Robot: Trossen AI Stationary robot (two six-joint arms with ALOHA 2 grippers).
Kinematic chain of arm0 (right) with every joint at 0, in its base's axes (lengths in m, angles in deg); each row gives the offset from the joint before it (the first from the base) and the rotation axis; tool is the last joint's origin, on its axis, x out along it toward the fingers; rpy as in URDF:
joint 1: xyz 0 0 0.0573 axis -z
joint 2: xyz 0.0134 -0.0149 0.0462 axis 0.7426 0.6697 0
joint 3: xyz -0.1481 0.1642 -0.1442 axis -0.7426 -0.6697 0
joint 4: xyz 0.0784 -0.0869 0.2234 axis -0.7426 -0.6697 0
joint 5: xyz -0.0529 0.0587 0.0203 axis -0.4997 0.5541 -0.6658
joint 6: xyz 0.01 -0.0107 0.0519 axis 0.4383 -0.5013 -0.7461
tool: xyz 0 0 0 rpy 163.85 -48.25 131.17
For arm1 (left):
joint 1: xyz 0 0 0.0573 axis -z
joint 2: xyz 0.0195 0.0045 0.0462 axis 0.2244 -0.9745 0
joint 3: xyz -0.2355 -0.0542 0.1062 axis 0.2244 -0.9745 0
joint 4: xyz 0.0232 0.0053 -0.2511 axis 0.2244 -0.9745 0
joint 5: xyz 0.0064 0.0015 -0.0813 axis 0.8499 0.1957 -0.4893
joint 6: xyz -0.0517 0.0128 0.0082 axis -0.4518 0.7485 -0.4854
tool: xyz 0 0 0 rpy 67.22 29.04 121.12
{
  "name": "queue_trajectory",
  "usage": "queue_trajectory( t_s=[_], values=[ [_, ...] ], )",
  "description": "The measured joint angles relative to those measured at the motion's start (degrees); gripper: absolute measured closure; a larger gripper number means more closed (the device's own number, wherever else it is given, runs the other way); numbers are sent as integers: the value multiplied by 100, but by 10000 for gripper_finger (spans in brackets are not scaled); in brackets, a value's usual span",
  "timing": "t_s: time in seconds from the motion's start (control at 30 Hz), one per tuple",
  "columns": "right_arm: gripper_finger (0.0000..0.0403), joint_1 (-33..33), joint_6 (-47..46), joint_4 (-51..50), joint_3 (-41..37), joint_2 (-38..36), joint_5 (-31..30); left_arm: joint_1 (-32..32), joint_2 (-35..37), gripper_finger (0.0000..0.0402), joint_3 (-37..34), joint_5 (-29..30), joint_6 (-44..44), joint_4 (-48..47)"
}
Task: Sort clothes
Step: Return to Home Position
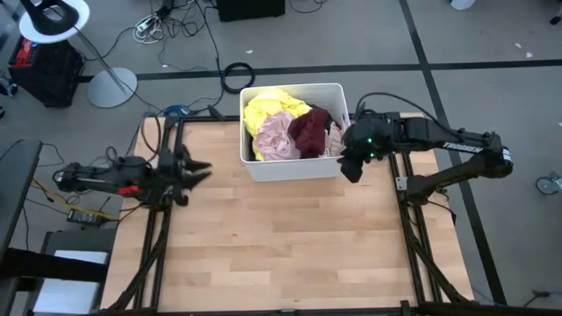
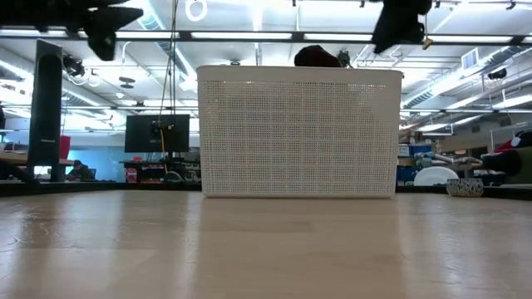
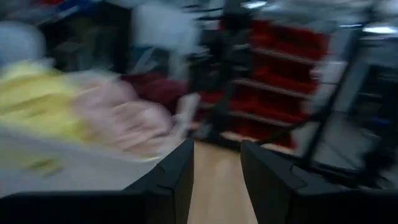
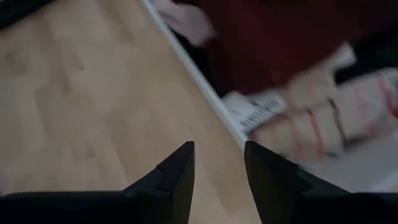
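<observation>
clothes point(image 1: 283, 132) in white bin point(image 1: 294, 168) | left gripper point(image 1: 202, 170) fingers apart, empty | right gripper point(image 1: 352, 170) beside bin, fingers apart

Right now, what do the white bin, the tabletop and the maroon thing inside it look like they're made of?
White bin: probably plastic, matte; its wall is a fine grid of small holes.
Tabletop: wood or wood-look laminate, pale, satin; plank seams and grain show.
Maroon garment: soft fabric, matte; it lies crumpled in folds.
</observation>
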Motion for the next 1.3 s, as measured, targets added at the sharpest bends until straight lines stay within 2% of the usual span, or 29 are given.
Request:
queue_trajectory(
  t_s=[0.13,0.27,0.37,0.5,0.7,1.2,1.3],
  values=[
    [262,-498,43,492,-108,-6,-194,2,-66,264,-971,-1076,638,1916],
    [261,-926,91,1269,-584,-37,-287,2,-49,264,-1566,-1217,705,2809],
    [261,-1185,-98,2019,-1127,-31,-163,2,-58,264,-1773,-1228,636,2835],
    [262,-1457,-304,3526,-1939,-28,-92,0,-51,264,-1893,-1309,554,2857],
    [261,-1528,-809,5038,-2762,-26,44,-188,-51,264,-2049,-1311,656,2832],
    [261,-1530,-999,5318,-2861,-28,148,-1424,-51,264,-2138,-1833,545,2625],
    [262,-1530,-997,5288,-2861,-28,148,-1598,-49,264,-2138,-2241,510,2470]
  ],
)
